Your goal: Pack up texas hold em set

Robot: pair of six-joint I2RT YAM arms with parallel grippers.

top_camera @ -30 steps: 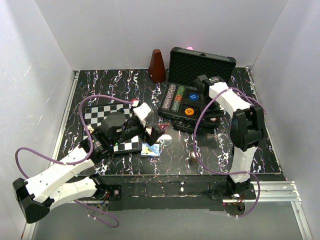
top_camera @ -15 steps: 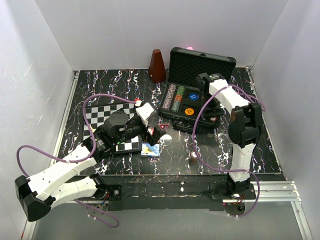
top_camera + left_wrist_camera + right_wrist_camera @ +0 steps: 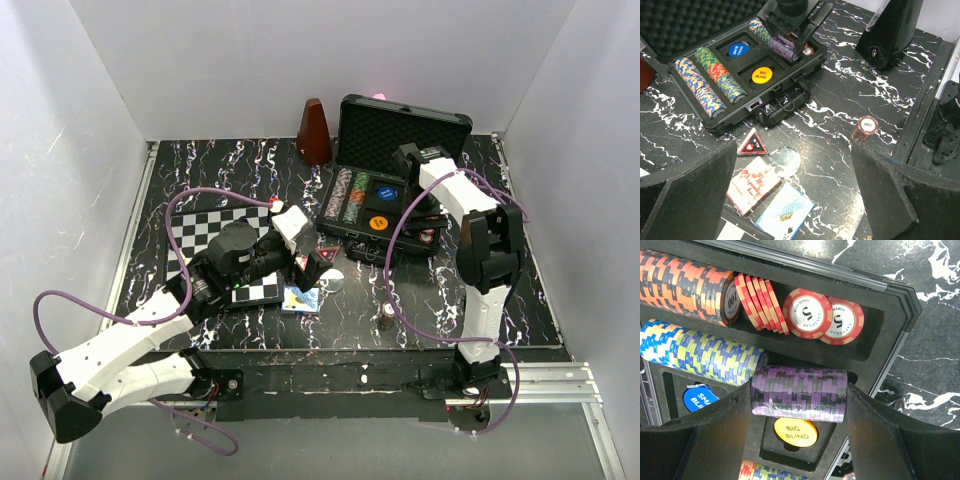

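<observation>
case [image 3: 400, 130]: rear right | chessboard [image 3: 200, 225]: left | card boxes [image 3: 756, 184]: before case

The black rectangular hard case [image 3: 400, 132] lies open, its egg-crate foam lid upright. Rows of multicoloured striped poker chips [image 3: 707, 85] lie in its slots. A purple striped chip stack [image 3: 799, 392] is held horizontal over the tray. A red card box [image 3: 754, 184] and a blue card box [image 3: 785, 212] lie flat on the table in front.

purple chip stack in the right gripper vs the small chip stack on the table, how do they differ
The purple chip stack lies on its side, gripped by the right gripper over the case; the small chip stack stands upright on the table, untouched. The purple chip stack is a long roll; the small chip stack is short. One is purple with dark stripes, the other orange-brown. Both are striped poker chips.
</observation>
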